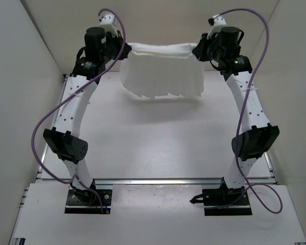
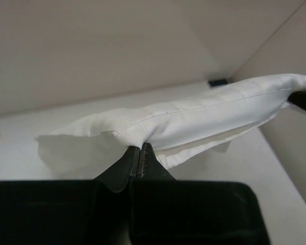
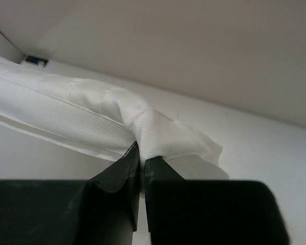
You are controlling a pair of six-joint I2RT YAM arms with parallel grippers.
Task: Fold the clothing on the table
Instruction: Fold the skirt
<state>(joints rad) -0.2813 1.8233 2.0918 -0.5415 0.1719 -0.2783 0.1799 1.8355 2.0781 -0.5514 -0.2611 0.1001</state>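
The white clothing (image 1: pixel 163 76) hangs in the air at the back of the table (image 1: pixel 158 143), stretched between both arms, its lower edge dangling above the surface. My left gripper (image 1: pixel 126 51) is shut on its left top corner. In the left wrist view the left gripper (image 2: pixel 138 148) pinches a fold of the clothing (image 2: pixel 194 120). My right gripper (image 1: pixel 198 50) is shut on the right top corner. The right wrist view shows the right gripper (image 3: pixel 143 153) with the clothing (image 3: pixel 81 112) bunched between its black fingers (image 3: pixel 122 168).
White walls (image 1: pixel 25 87) close in the table on the left, right and back. A metal rail (image 1: pixel 158 181) runs along the front edge by the arm bases. Purple cables (image 1: pixel 46 122) loop beside each arm.
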